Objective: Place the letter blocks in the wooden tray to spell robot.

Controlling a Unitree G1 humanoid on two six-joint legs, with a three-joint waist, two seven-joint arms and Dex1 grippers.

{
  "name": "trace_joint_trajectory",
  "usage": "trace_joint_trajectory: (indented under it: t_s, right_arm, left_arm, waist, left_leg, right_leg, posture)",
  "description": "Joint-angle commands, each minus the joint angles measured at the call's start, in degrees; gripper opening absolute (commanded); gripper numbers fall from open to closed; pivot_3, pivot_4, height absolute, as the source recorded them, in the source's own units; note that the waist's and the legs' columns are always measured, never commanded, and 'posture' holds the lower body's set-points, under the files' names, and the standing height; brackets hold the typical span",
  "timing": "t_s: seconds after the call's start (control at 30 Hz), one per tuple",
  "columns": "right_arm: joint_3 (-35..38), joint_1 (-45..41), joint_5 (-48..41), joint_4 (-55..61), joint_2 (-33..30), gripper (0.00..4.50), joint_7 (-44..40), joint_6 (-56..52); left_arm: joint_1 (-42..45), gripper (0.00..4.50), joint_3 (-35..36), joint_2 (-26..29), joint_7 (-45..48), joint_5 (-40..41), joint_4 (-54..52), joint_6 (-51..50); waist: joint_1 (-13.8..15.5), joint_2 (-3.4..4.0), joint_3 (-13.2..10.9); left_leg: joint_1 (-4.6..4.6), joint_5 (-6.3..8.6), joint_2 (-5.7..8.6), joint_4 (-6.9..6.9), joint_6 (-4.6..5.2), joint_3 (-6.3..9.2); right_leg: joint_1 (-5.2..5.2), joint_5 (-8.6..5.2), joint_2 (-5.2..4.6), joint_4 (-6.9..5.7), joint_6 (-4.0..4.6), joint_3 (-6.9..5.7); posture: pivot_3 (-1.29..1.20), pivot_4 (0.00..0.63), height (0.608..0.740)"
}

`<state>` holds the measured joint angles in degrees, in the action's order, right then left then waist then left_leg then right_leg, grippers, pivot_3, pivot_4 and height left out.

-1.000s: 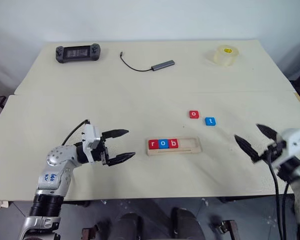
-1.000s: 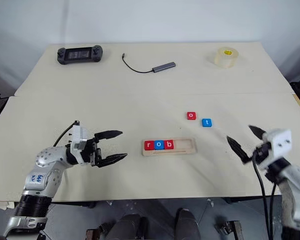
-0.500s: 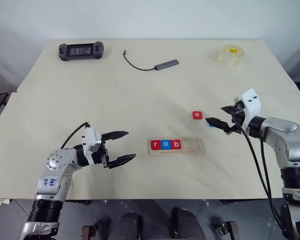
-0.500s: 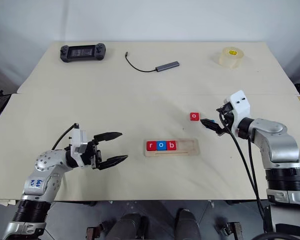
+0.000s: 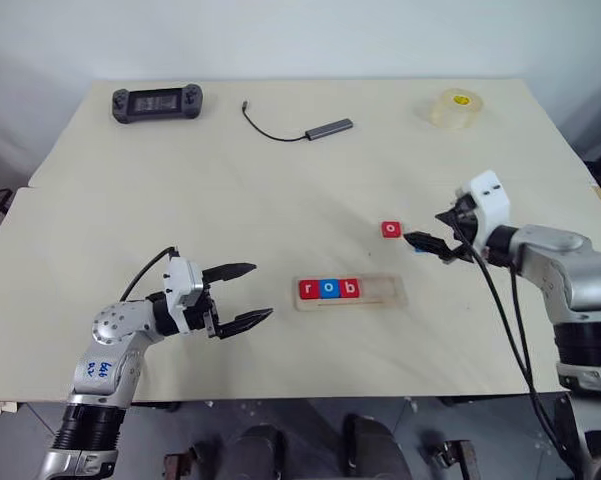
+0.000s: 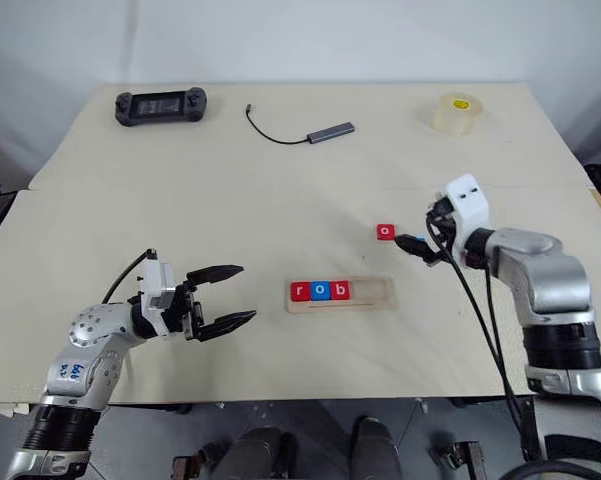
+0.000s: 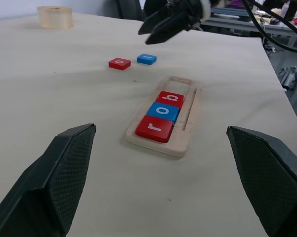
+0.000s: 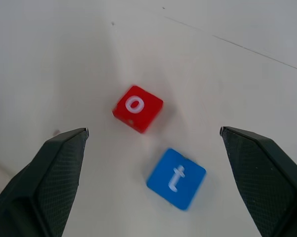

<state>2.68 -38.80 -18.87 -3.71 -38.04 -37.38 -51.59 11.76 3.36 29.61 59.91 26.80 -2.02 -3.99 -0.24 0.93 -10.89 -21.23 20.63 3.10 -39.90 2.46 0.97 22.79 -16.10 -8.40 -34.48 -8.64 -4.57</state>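
- Three letter blocks sit in the wooden tray (image 5: pixel 351 291), filling its left part: red "r" (image 5: pixel 307 290), blue "o" (image 5: pixel 328 289), red "b" (image 5: pixel 349 288), touching edge to edge. Right part of the groove bare.
- Tray lies on the cream table (image 5: pixel 230 200), near the front edge, long side running left to right.
- Two blocks are loose on the table, beyond and to the right of the tray: red "o" block (image 8: pixel 137 108) and blue "t" block (image 8: pixel 176 178). In the right wrist view they lie close together but apart, both flat, letters up.
- Right gripper (image 5: pixel 432 243): fingers spread wide, nothing between them. It hangs over the loose pair, pointing left and slightly downward; in the head views its fingertips cover most of the blue "t" block. The wrist view shows both loose blocks between the two fingers, untouched.
- Left gripper (image 5: pixel 242 295): fingers spread, empty, pointing right toward the tray's left end, well apart from it. It hangs well above the table.
- Far edge of table: black handheld game console (image 5: pixel 157 103) at left, grey USB hub (image 5: pixel 328 129) with its black cable in the middle, roll of clear tape (image 5: pixel 452 108) at right. All well apart from the tray.
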Motion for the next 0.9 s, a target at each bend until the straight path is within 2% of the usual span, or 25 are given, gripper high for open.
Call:
trace_joint_trajectory:
  t_s: [0.03, 0.33, 0.43, 0.67, 0.77, 0.9]
  right_arm:
    - [1.48, -3.19, 0.18, -1.43, 4.0, 4.47, 5.66, -4.12]
    - [-0.57, -6.38, 5.36, -8.08, 12.95, 4.47, 16.42, -5.49]
    - [-0.58, -6.52, 6.19, -8.23, 15.11, 3.87, 18.36, -5.76]
    - [0.4, -6.5, 7.26, -7.58, 15.54, 1.52, 19.2, -4.18]
    - [1.63, -6.25, 6.49, -4.08, 14.75, 1.52, 18.78, -4.28]
    - [7.41, -4.5, 1.34, 8.95, 13.22, 1.52, 18.41, -14.28]
  left_arm:
    - [0.43, 4.5, 0.33, -0.11, 0.04, 0.26, -1.68, 0.94]
    - [0.16, 4.5, 0.66, -0.02, -0.35, 0.38, -2.51, 0.7]
    - [-0.33, 4.5, 0.91, 0.2, -0.53, 0.48, -3.02, 0.65]
    - [-0.74, 4.5, 0.92, 0.11, -0.91, 0.48, -3.59, 0.41]
    - [-0.22, 4.5, 0.54, -0.1, -0.7, 0.54, -3.32, 0.28]
    - [1.21, 4.5, 0.0, -0.4, 0.58, 0.76, -2.01, 0.5]
  waist:
    - [0.05, 0.0, 0.0]
    - [0.01, 0.0, 0.0]
    - [-0.1, 0.0, 0.0]
    - [-0.23, 0.0, 0.01]
    - [-0.28, 0.0, 0.0]
    - [0.1, 0.01, 0.0]
  left_leg:
    - [0.0, 0.0, 0.0, 0.0, 0.0, -0.01]
    - [-0.05, -0.01, 0.14, 0.03, 0.02, 0.02]
    - [-0.04, -0.01, 0.11, 0.03, 0.02, -0.01]
    - [-0.02, -0.01, 0.11, 0.04, 0.01, -0.05]
    - [-0.02, -0.01, 0.11, 0.04, 0.01, -0.08]
    - [-0.13, -0.01, 0.11, 0.05, 0.02, -0.11]
  right_leg:
    - [0.01, 0.0, 0.0, -0.01, 0.0, 0.0]
    - [0.1, 0.0, -0.06, -0.1, 0.0, 0.03]
    - [0.14, 0.0, -0.03, -0.17, 0.0, 0.05]
    - [0.21, -0.01, -0.02, -0.27, 0.01, 0.11]
    - [0.23, -0.01, -0.02, -0.28, 0.01, 0.13]
    - [0.4, -0.01, -0.03, -0.32, 0.01, 0.16]
  posture:
    - [0.0, 0.15, 0.74]
    - [0.0, 0.15, 0.74]
    - [0.0, 0.15, 0.74]
    - [0.0, 0.15, 0.74]
    - [0.0, 0.15, 0.74]
    - [0.0, 0.15, 0.74]
